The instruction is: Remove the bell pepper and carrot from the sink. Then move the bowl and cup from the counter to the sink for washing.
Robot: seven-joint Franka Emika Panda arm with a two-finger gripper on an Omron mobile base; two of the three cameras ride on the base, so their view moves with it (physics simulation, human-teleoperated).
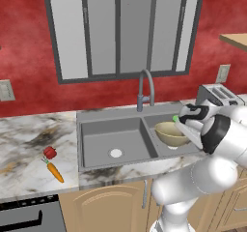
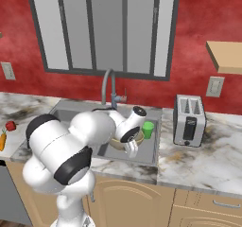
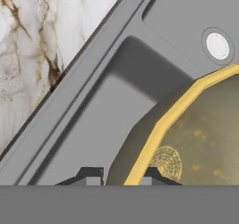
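My gripper [image 3: 123, 176] is shut on the pale rim of the olive-yellow bowl [image 3: 200, 139], which hangs tilted over the right basin of the grey sink [image 1: 111, 116]. From the left base the bowl [image 1: 170, 133] shows under my hand. The green cup [image 2: 148, 129] stands by the sink's right edge, just beyond the hand; from the left only a sliver of the cup [image 1: 175, 118] shows. The red bell pepper [image 1: 49, 152] and the orange carrot [image 1: 56, 172] lie on the marble counter [image 1: 29, 139] left of the sink.
The tall curved faucet [image 1: 144, 88] rises behind the basins' divider. A white drain [image 3: 218, 45] lies in the basin near the bowl. A toaster [image 2: 189, 119] stands on the counter to the right. A wooden shelf [image 2: 227, 56] juts out at upper right.
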